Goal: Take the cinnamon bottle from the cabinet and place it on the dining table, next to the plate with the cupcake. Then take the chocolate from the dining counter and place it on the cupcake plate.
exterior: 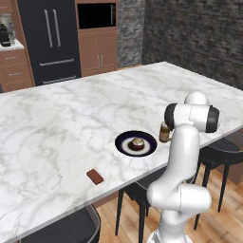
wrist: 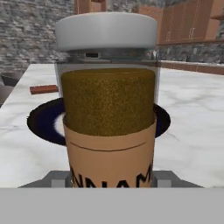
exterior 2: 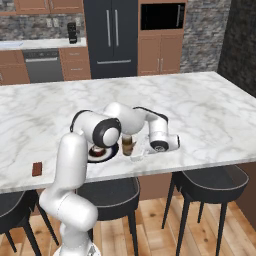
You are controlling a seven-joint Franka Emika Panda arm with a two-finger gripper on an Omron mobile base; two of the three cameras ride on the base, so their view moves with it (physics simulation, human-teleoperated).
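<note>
The cinnamon bottle [exterior: 164,133] stands upright on the white marble dining table [exterior: 71,118], just right of the navy plate [exterior: 124,142] that holds the cupcake [exterior: 137,144]. In the hand view the cinnamon bottle [wrist: 109,109] looms close, brown with a pale cap. My gripper [wrist: 111,179] has a finger against each side of it, shut on it. Seen from the right base, the gripper [exterior 2: 135,150] reaches in low from the right to the bottle [exterior 2: 128,145]. The chocolate [exterior: 95,176] lies flat near the table's front edge, left of the plate. The bottle hides the cupcake in the hand view.
Black stools [exterior 2: 210,182] stand under the table's near edge. A black fridge [exterior 2: 112,35] and wooden cabinets [exterior 2: 160,52] line the far wall. My own arm covers part of the plate [exterior 2: 105,155] in the right base view.
</note>
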